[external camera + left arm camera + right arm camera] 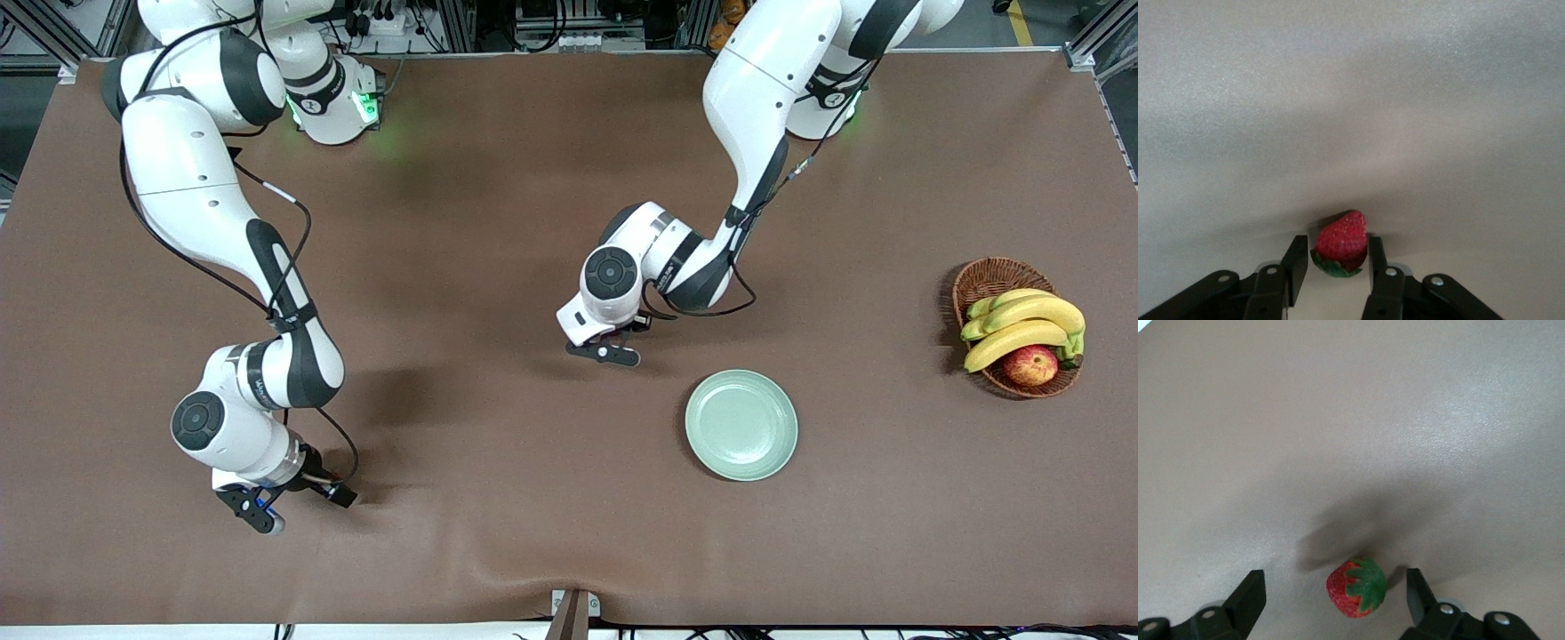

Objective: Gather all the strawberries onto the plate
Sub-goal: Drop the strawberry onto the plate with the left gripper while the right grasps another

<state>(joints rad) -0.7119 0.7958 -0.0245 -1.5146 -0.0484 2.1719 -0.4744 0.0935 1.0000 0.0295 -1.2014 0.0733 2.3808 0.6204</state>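
Starting at the right arm's end of the brown table [498, 222]: right gripper [253, 514], pointed down and low over the cloth. Spread wide, with the fingers [1253, 590] well clear on both sides of the first strawberry [1355, 590]. Lying on its side on the table between them, red with the green cap turned up toward the wrist camera, touched by neither finger. Hidden under the gripper in the front view. Next, about the middle of the table: left gripper [606, 353], also down at the cloth. Drawn in narrow around the second strawberry [1341, 241], one of the fingers [1376, 257] against the berry's side and the other just beside it with a sliver of gap, so not quite clamped. Resting on the table, leafy cap toward the wrist camera, tip pointing away. Then the pale green plate [741, 425], on the table toward the left arm's end from that gripper and nearer the front camera, nothing in it. Last, at the left arm's end: wicker basket [987, 276] holding yellow bananas [1022, 324] and a red-yellow apple [1031, 364], well apart from the plate.
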